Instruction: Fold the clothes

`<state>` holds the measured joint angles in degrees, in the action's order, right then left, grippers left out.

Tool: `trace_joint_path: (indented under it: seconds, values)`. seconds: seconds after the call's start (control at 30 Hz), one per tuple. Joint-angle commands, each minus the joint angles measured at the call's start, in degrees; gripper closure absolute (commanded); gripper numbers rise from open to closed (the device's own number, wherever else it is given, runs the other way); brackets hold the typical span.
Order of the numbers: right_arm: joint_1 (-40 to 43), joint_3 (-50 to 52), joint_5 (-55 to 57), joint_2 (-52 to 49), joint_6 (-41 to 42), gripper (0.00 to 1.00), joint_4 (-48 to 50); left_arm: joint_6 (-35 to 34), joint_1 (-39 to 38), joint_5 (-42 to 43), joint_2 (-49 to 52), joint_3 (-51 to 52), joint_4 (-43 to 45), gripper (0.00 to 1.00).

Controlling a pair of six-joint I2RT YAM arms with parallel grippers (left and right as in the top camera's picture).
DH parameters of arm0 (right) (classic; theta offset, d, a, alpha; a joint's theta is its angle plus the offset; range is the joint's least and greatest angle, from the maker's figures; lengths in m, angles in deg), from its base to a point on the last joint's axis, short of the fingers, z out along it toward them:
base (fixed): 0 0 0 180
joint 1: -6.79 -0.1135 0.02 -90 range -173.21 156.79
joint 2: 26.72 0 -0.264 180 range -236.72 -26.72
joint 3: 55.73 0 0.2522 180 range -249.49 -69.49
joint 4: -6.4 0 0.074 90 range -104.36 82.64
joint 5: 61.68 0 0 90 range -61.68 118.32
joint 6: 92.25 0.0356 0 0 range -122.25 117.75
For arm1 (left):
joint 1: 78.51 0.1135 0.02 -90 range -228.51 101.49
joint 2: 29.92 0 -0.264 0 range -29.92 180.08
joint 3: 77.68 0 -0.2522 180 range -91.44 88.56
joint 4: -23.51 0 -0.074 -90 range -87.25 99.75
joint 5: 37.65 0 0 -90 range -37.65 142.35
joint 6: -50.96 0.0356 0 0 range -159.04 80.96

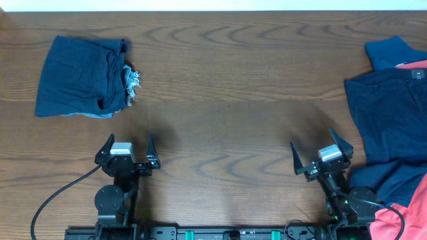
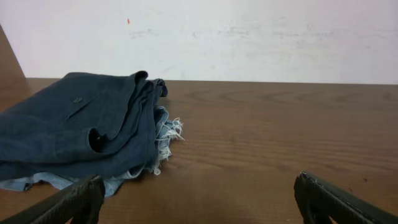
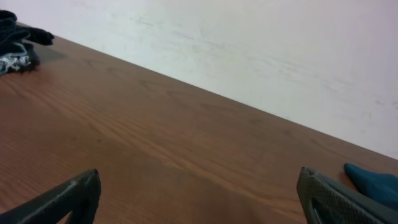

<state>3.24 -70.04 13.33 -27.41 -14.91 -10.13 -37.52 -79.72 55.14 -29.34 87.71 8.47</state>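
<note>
Folded frayed-hem denim shorts [image 1: 83, 77] lie at the far left of the table; they also show in the left wrist view [image 2: 81, 130] and as a small dark patch in the right wrist view [image 3: 18, 43]. A pile at the right edge holds wide dark navy shorts [image 1: 390, 127], a blue garment [image 1: 390, 53] and a coral-red one [image 1: 403, 217]. The blue garment's tip shows in the right wrist view [image 3: 373, 183]. My left gripper [image 1: 127, 150] is open and empty near the front edge, below the denim. My right gripper [image 1: 321, 155] is open and empty, just left of the navy shorts.
The brown wooden table [image 1: 227, 100] runs to a white wall at the back [image 2: 249, 37]. A black cable [image 1: 53, 200] loops from the left arm's base at the front left.
</note>
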Motion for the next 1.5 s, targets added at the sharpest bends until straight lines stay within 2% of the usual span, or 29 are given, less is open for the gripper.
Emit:
trace_joint_path:
  seconds: [0.0, 1.13, 1.2, 1.33, 1.47]
  values:
    - [0.92, 0.24, 0.13, 0.2, -0.68, 0.01, 0.0, -0.07, 0.24, -0.7, -0.35, 0.61, -2.49, 0.02]
    - [0.92, 0.24, -0.55, 0.2, -0.59, 0.01, 0.2, -0.07, 0.24, -0.7, -0.35, 0.61, -2.49, 0.02]
    - [0.92, 0.24, -2.21, 0.2, 1.6, 0.01, 1.75, -0.09, 0.24, -0.39, -0.35, 0.61, -2.47, 0.02]
    - [0.92, -0.66, -2.62, 0.2, 11.89, 0.01, 4.33, -0.85, 0.24, 3.82, -0.35, 0.57, 0.94, 0.02]
    - [0.92, -3.69, -5.25, -0.42, 17.92, 0.01, 3.13, -8.17, 0.24, 6.23, -0.33, -1.38, 4.85, 0.02]
